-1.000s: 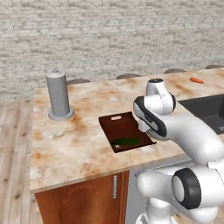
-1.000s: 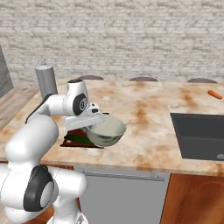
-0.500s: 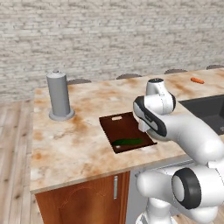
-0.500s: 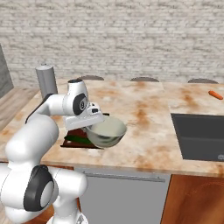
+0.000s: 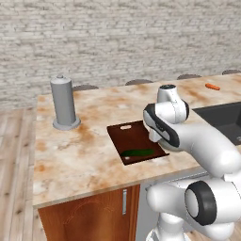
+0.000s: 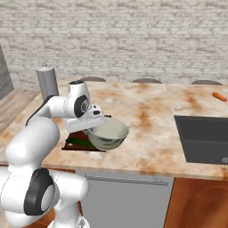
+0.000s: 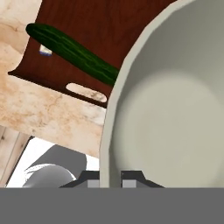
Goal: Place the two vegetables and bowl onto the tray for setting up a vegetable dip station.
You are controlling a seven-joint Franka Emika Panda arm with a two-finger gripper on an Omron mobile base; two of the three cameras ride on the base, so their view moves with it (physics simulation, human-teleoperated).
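- The counter (image 5: 84,150) carries the tray (image 5: 133,136) near its front edge.
- The bowl (image 6: 107,136) hangs above the tray's right side, its rim pinched in the gripper (image 7: 110,177).
- The green vegetable (image 7: 74,54) lies on the tray.
- The carrot (image 6: 219,96) sits far off, beyond the sink (image 6: 205,138).

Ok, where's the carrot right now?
The carrot lies on the far right of the counter, beyond the sink, well away from the tray; in the left base view it sits near the counter's back edge.
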